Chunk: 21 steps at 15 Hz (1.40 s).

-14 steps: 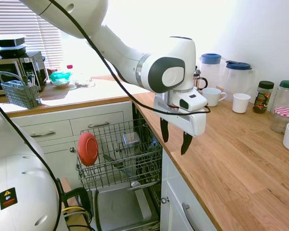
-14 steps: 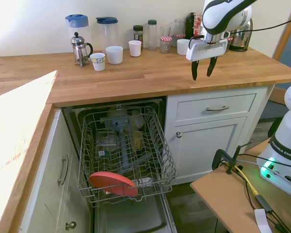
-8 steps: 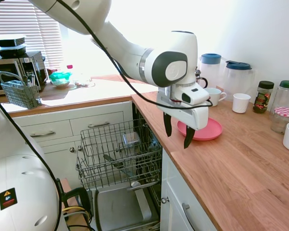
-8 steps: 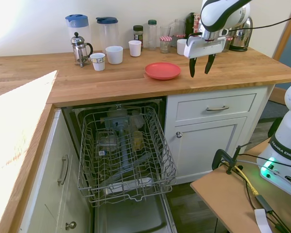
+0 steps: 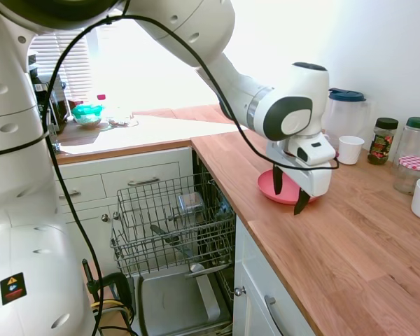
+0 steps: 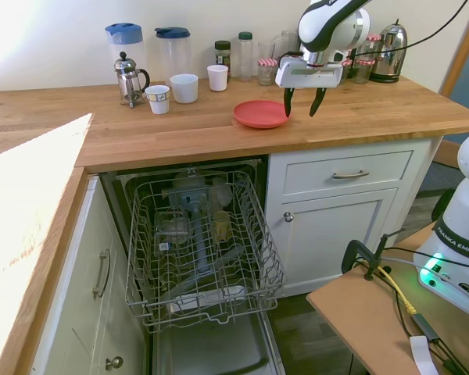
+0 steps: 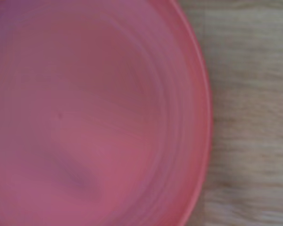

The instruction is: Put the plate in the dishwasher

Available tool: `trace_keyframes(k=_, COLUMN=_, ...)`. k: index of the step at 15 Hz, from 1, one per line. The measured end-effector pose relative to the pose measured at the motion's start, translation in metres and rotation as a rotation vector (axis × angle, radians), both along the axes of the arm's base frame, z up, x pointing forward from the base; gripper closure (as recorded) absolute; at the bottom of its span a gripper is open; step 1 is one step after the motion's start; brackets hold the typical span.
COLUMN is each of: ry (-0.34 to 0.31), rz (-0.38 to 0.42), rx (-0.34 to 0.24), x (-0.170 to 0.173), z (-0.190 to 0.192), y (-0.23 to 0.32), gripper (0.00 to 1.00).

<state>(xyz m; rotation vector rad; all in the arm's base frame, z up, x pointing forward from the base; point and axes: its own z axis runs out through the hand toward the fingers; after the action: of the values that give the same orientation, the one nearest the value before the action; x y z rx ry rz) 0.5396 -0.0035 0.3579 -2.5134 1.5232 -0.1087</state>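
— What colours do you see on the worktop?
— You have warm brown wood grain, and on it the plate is plain coral red.
— And below the worktop?
— Your dishwasher rack is grey wire between white cabinet fronts.

First exterior view: stands beside the arm, looks along the bench toward 11 o'clock. Second exterior view: faces the bench front-on from above, dishwasher at 7 o'clock. Both share the plate and rack. Wrist view: close, blurred, directly over the plate.
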Motion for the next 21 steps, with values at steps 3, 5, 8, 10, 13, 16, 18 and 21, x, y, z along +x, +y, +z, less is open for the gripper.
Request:
trace_keyframes(k=3, ry=-0.044, rz=-0.019, rx=0.075, x=0.007, z=-0.009, y=-0.007, gripper=0.0)
trace_keyframes(k=5, ry=-0.07, rz=-0.028, rx=0.102, x=0.014, z=-0.019, y=-0.011, gripper=1.0)
trace_keyframes(k=8, ry=-0.115, rz=-0.03, rx=0.137, x=0.022, z=-0.024, y=-0.019, gripper=1.0)
trace_keyframes(k=10, ry=-0.124, rz=-0.029, rx=0.139, x=0.026, z=-0.022, y=-0.02, gripper=1.0)
trace_keyframes(k=13, ry=-0.132, rz=-0.022, rx=0.14, x=0.034, z=-0.018, y=-0.018, gripper=1.0)
trace_keyframes(k=16, ry=-0.123, rz=-0.016, rx=0.135, x=0.037, z=-0.02, y=-0.013, gripper=1.0)
trace_keyframes(k=18, ry=-0.114, rz=-0.015, rx=0.135, x=0.038, z=-0.024, y=-0.009, gripper=1.0)
trace_keyframes(k=21, ry=-0.107, rz=-0.019, rx=0.136, x=0.042, z=-0.03, y=-0.009, gripper=1.0)
